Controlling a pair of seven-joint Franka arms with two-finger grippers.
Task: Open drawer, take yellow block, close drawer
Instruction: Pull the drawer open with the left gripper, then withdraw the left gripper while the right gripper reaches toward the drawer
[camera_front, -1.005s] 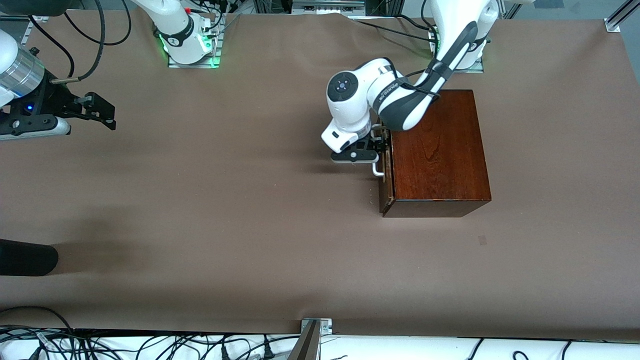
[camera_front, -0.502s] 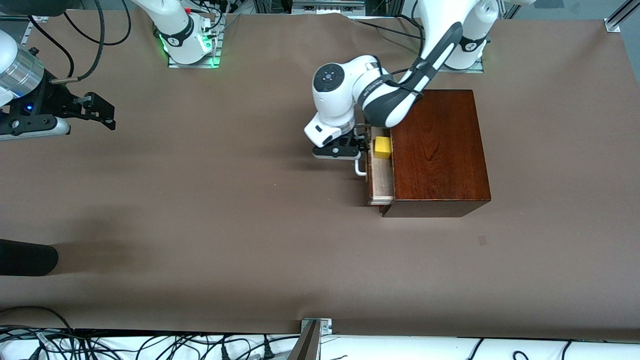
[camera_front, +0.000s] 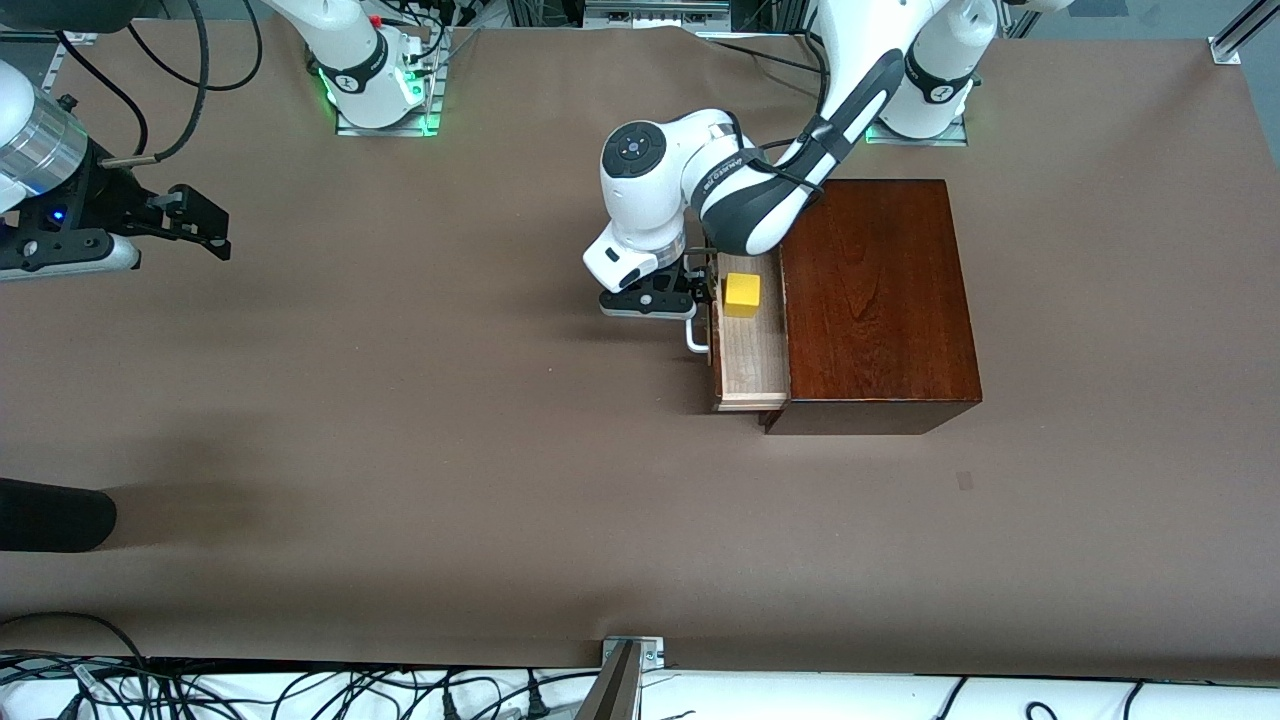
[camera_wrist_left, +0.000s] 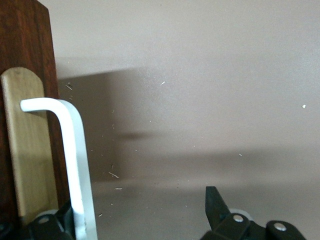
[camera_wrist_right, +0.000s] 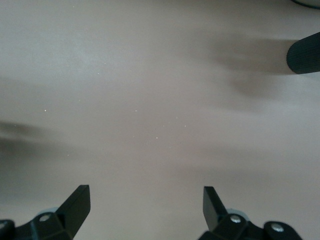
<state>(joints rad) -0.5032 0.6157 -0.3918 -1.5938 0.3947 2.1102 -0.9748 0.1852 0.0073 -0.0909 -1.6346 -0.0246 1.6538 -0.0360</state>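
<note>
The drawer (camera_front: 748, 352) of the dark reddish-brown box (camera_front: 875, 300) is pulled partly out toward the right arm's end of the table and shows its pale interior. The yellow block (camera_front: 741, 294) sits in the drawer, at the end farther from the front camera. My left gripper (camera_front: 697, 293) is at the white bar handle (camera_front: 692, 336). In the left wrist view the handle (camera_wrist_left: 75, 150) runs close by one finger, with the other finger (camera_wrist_left: 214, 202) far from it; the left gripper (camera_wrist_left: 137, 212) is open. My right gripper (camera_front: 205, 225) waits open over bare table (camera_wrist_right: 145, 200).
A dark rounded object (camera_front: 50, 515) lies at the right arm's end of the table, nearer to the front camera; it also shows in the right wrist view (camera_wrist_right: 305, 52). Cables run along the table's near edge (camera_front: 300, 690). Brown table surface (camera_front: 450, 420) spreads between the arms.
The drawer has slid out from shut toward the right arm's end, uncovering the yellow block. My left gripper moved the same way with the handle. The right arm has not moved.
</note>
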